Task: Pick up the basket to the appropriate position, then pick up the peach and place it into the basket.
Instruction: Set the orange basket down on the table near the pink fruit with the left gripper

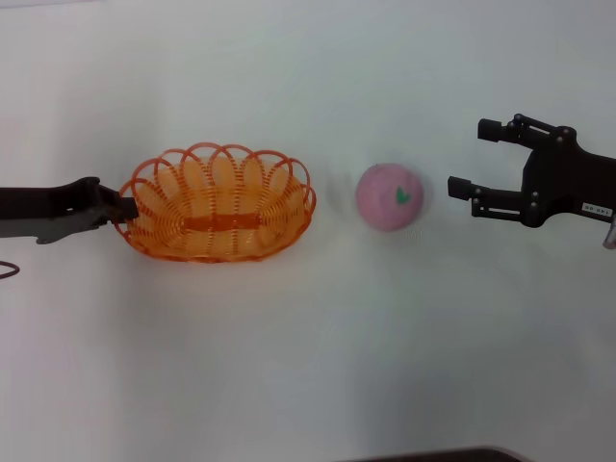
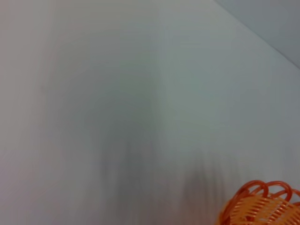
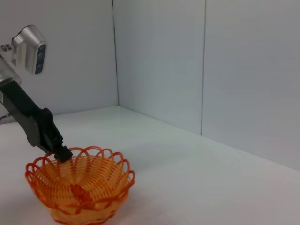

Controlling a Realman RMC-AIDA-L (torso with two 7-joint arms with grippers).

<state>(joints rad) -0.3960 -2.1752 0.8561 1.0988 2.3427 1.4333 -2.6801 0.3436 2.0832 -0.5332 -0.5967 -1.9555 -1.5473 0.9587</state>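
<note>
On the white desk (image 1: 308, 366) the orange basket (image 1: 219, 204) sits with the left gripper (image 1: 123, 206) clamped on its rim. The peach (image 1: 389, 196) lies just beside it, not yet picked; the right gripper (image 1: 472, 159) waits near, jaws wide.

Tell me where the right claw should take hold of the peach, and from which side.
Likely across the peach's widest middle, coming in from its right, where the open right claw already faces it. It is round with bare table around, and the basket sits clear to its left.
</note>
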